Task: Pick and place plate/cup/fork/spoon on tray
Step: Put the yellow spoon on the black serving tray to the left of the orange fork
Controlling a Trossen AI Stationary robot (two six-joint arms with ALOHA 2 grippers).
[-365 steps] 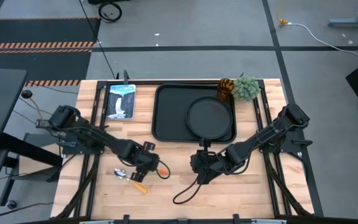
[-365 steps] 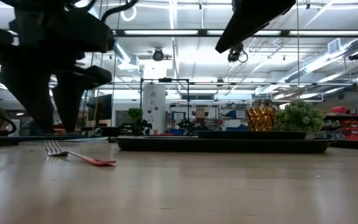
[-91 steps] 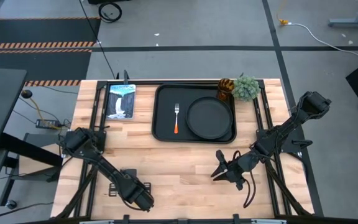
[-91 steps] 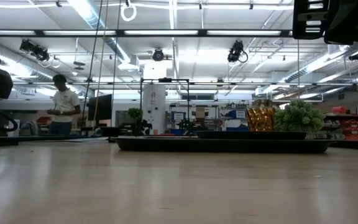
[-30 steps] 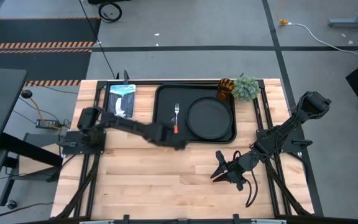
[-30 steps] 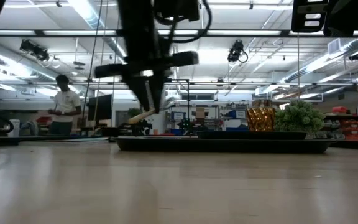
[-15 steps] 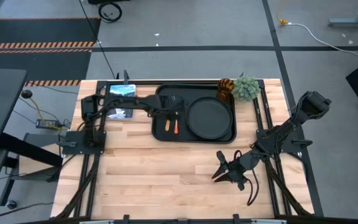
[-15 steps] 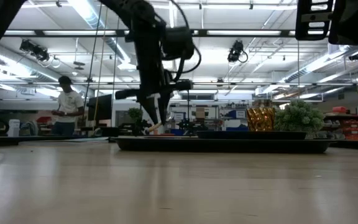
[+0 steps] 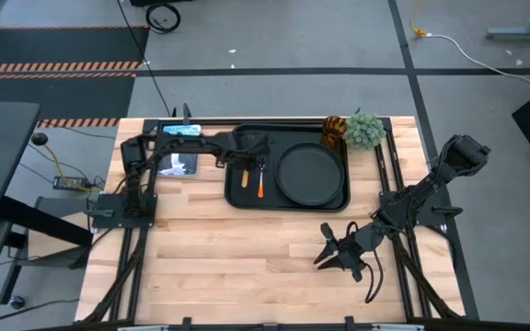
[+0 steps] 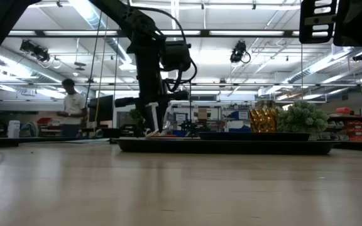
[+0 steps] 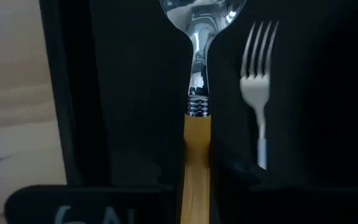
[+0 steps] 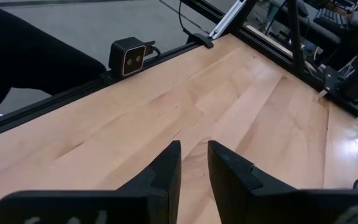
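We see the left gripper (image 11: pixel 196 186) clamped on the shiny spoon (image 11: pixel 197 93) beside the fork (image 11: pixel 258 81), over the flat black tray (image 9: pixel 237 188). The right gripper (image 12: pixel 193 171) has its fingers slightly apart.

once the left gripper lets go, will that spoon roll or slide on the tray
The spoon probably settles without rolling: its bowl is wide and the orange handle looks flattish. It looks stiff and light, so a nudge could slide it on the smooth tray, possibly against the fork close beside it.
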